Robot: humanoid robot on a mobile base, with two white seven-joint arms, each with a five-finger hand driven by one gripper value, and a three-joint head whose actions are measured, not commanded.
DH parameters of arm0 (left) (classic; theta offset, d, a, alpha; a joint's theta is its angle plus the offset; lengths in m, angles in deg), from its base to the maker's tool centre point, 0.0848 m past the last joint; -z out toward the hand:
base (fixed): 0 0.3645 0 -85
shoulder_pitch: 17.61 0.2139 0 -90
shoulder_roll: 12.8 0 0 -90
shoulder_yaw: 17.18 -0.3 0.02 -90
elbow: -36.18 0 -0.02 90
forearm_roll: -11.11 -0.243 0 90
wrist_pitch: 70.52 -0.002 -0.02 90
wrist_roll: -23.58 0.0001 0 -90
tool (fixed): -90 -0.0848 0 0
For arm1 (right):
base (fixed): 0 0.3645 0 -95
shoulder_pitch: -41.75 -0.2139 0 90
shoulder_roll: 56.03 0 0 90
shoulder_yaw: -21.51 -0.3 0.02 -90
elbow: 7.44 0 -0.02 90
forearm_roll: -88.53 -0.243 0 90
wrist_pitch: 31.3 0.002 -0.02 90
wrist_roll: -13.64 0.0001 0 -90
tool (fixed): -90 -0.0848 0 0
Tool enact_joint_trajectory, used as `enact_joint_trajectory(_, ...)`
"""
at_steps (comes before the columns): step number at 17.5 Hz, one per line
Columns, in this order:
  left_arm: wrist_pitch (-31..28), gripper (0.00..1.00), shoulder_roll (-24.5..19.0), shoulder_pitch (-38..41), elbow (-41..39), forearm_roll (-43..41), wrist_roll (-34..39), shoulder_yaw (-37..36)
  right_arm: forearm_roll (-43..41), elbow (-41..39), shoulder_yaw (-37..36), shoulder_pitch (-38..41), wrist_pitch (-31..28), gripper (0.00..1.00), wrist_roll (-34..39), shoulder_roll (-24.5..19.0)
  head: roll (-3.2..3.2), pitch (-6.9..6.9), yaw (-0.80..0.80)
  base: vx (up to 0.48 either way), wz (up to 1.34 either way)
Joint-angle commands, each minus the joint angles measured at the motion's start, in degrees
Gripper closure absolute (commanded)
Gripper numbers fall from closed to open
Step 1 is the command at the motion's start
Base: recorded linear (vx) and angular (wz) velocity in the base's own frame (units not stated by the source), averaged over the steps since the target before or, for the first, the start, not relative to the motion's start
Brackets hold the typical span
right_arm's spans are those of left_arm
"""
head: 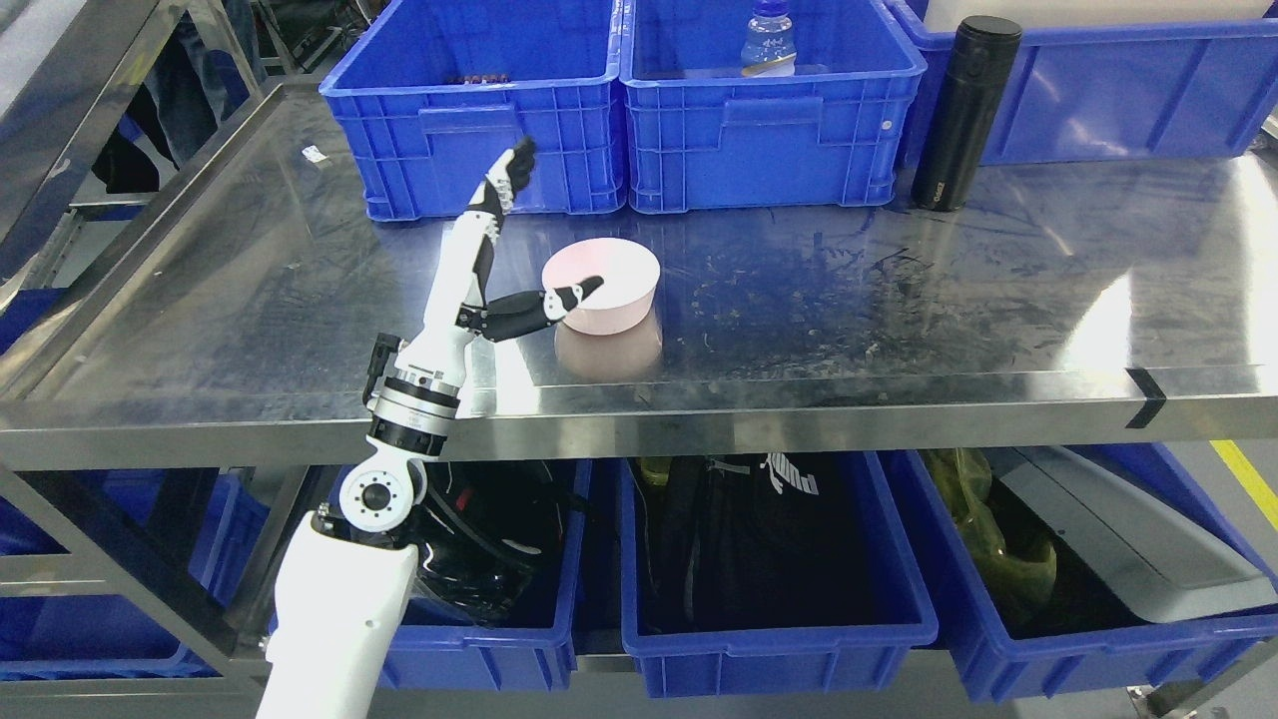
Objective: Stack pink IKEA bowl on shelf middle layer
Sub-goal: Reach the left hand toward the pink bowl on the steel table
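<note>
A pink bowl [611,280] stands upright on the steel shelf [300,300], near its front middle. My left hand [544,230] reaches over the shelf's front edge, just left of the bowl. Its fingers [509,180] are stretched up and away, and the thumb [569,298] lies across the bowl's left rim. The hand is spread and holds nothing. The right arm is not in view.
Three blue bins [479,110] stand along the back of the shelf; the middle one holds a clear bottle [768,40]. A black flask [963,112] stands at the back right. Blue bins [779,579] with dark items fill the layer below.
</note>
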Motion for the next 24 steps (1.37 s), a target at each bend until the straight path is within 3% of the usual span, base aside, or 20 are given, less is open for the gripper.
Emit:
enact_joint_trajectory(1, -5.2, 0.0, -14.6, -8.6, -1.7, -17.1, -18.5, 0.0, 0.0, -1.0, 0.0, 0.3, 0.0, 0.0, -0.2, 1.0, 0.0, 0.0, 0.0, 0.016, 0.05)
enact_joint_trajectory(5, -9.6, 0.06, -14.4, -15.1, -2.0, -24.2, -26.2, -0.6, 0.0, -1.0, 0.0, 0.2, 0.0, 0.0, -0.2, 1.0, 0.0, 0.0, 0.0, 0.006, 0.01)
enact_joint_trajectory(8, -12.7, 0.03, -7.4, -19.9, -1.8, -26.8, -37.8, -1.0, 0.0, -1.0, 0.0, 0.2, 0.0, 0.0, -0.2, 1.0, 0.0, 0.0, 0.0, 0.009, -0.02)
enact_joint_trajectory(11, -14.9, 0.0, -6.1, -23.2, -1.4, -28.2, -40.0, -5.7, 0.0, -1.0, 0.0, 0.2, 0.0, 0.0, -0.2, 1.0, 0.0, 0.0, 0.0, 0.005, -0.02)
enact_joint_trajectory(14, -21.0, 0.02, -6.1, -25.3, 0.1, -30.2, -43.7, -12.7, 0.0, -1.0, 0.0, 0.3, 0.0, 0.0, -0.2, 1.0, 0.0, 0.0, 0.0, -0.005, 0.02)
enact_joint_trajectory(21, -21.9, 0.11, -5.9, -27.3, 4.0, -30.7, -47.9, -17.8, 0.0, -1.0, 0.0, 0.2, 0.0, 0.0, -0.2, 1.0, 0.0, -0.02, 0.0, 0.017, -0.02)
enact_joint_trajectory(24, -22.2, 0.11, -7.8, -27.5, 3.9, -30.6, -48.2, -17.8, 0.0, -1.0, 0.0, 0.3, 0.0, 0.0, -0.2, 1.0, 0.0, -0.02, 0.0, 0.008, 0.03)
